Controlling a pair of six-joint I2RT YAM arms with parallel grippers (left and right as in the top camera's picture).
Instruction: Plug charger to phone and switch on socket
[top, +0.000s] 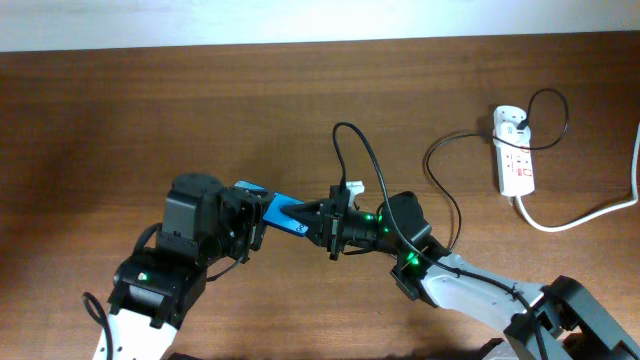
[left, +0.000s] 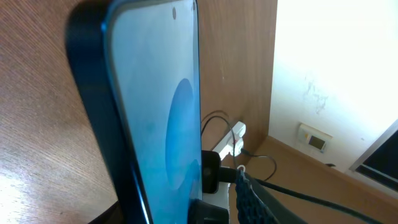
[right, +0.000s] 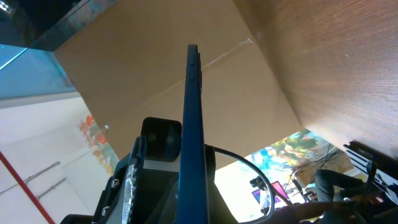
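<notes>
Closing left pincer (top: 254, 213) around phone, right pincer (top: 322, 222) holding it

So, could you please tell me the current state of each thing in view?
Slim blue-screened phone: lifted, screen lit, held by right gripper.
Thin black charger cable: runs from strip to right gripper; tip hidden.
White oblong power strip socket: flat on table, switch unreadable.
Right gripper: at phone's end, gripping it.

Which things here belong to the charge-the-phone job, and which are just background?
Job: phone, charger cable, socket.
Not the job: table, thick white cord off the socket, wall plate in the background.
</notes>
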